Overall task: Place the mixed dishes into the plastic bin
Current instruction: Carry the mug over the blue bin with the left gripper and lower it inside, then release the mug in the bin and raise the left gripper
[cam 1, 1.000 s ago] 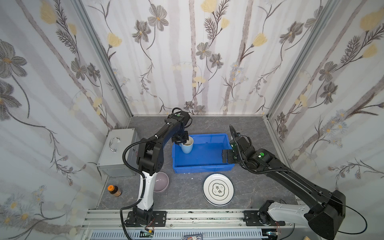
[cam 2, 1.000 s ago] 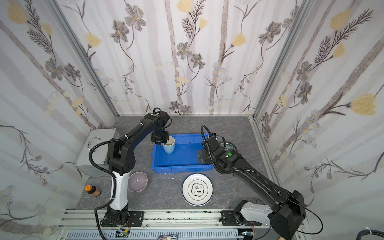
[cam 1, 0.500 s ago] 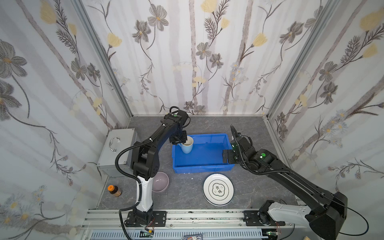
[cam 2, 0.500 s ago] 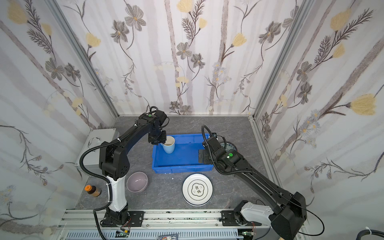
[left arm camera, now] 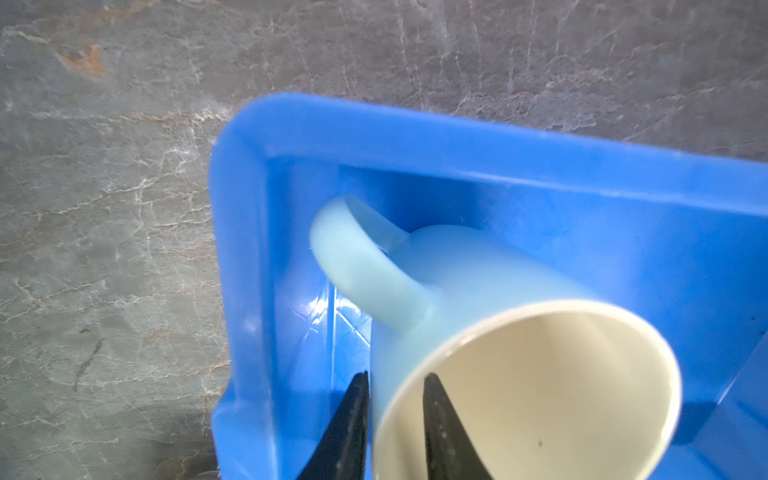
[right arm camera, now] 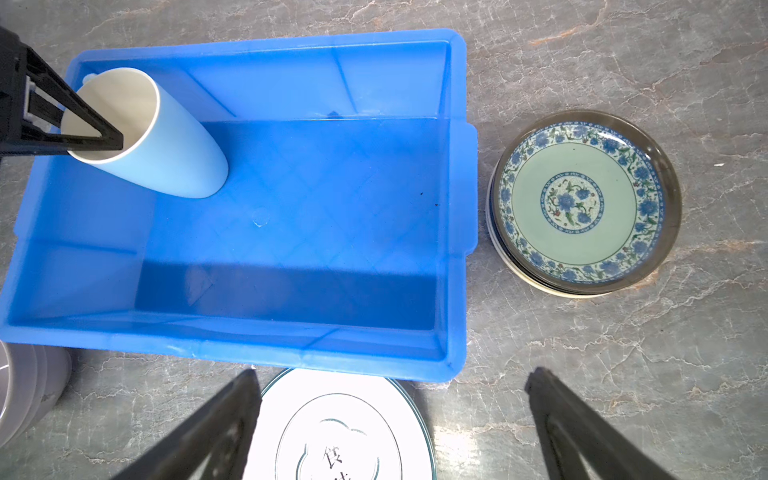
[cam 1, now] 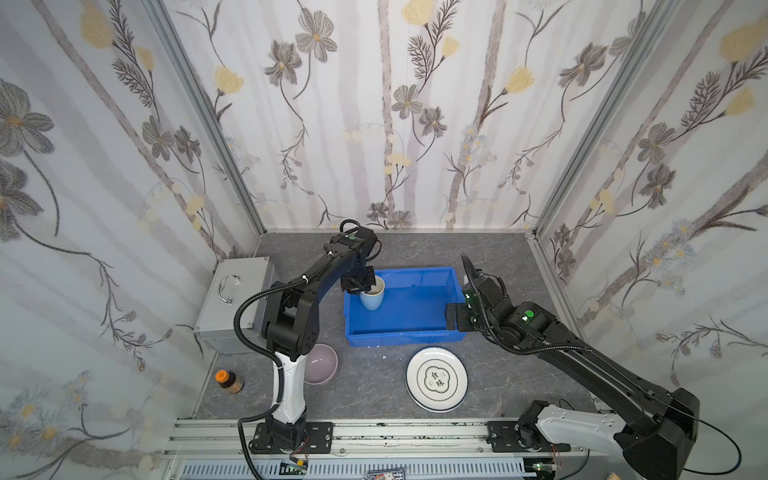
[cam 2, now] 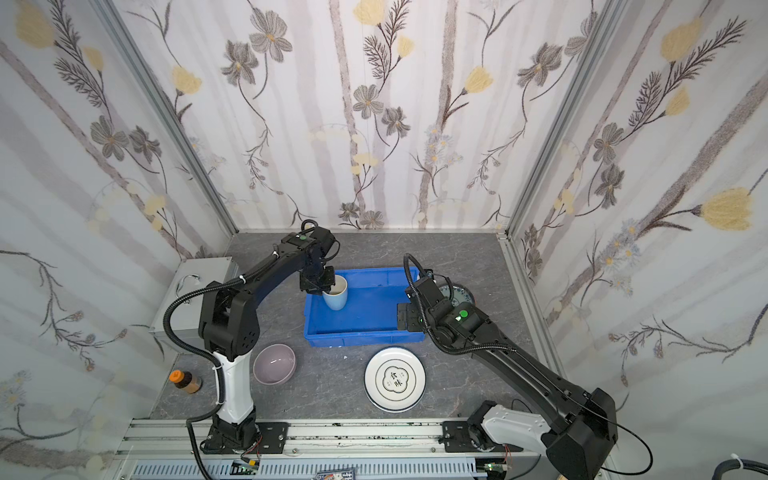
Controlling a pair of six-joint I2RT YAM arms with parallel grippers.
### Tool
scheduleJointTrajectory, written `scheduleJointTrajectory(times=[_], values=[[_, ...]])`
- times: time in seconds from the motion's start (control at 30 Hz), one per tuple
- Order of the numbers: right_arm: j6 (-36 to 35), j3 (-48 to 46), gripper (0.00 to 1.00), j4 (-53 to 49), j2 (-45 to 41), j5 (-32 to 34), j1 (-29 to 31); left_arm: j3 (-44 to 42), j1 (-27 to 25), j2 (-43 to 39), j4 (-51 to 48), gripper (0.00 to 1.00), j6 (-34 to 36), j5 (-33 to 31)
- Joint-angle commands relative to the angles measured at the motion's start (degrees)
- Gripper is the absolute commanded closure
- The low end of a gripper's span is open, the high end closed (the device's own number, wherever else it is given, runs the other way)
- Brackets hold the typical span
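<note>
Your left arm's elbow has shifted a little since the earlier frame, while the mug point(cam 1: 372, 296) has stayed in the far left corner of the bin point(cam 1: 399, 337). Your left gripper point(left arm camera: 395, 377) has its fingers straddling the mug's wall, one inside the cream interior and one outside. You cannot tell whether the mug's base rests on the bin floor. Your right gripper point(right arm camera: 392, 374) hovers at the bin's near right corner, fingers spread wide, holding nothing. On the bench, the white plate point(cam 1: 436, 379) lies just in front of the bin, the bowl point(cam 2: 274, 363) sits by the left arm's base, and a patterned plate point(right arm camera: 582, 203) tops a stack just right of the bin.
</note>
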Motion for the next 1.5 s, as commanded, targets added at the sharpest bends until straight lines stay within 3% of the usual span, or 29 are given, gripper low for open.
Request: scheduleJointTrajectory(times=[0.0,0.13,0.63,1.1,1.23,1.47], values=[[0.60,0.13,0.00,0.51,0.14,0.98,0.05,1.43,-0.03,0.45,-0.95,0.73,0.28,-1.12],[0.53,0.68,0.00,0.56,0.90,1.07,0.00,2.72,0.13,1.68,-2.23,0.86,1.07,-1.10],[0.03,1.75,0.00,1.05,2.98,0.39,0.15,-2.04,-0.13,-2.03,-1.00,0.92,1.73,1.48],[3.41,-1.58,0.00,-0.87,-2.64,2.01,0.17,11.55,-5.33,6.23,-4.33,0.95,1.83,3.92],[4.09,-2.43,0.00,-1.55,-4.25,2.49,0.10,8.92,-5.35,3.56,-5.64,0.95,2.77,1.92],[3.92,-3.54,0.00,-0.57,-4.41,1.69,0.29,-2.82,-5.34,-5.88,-6.86,0.94,3.30,-1.62]])
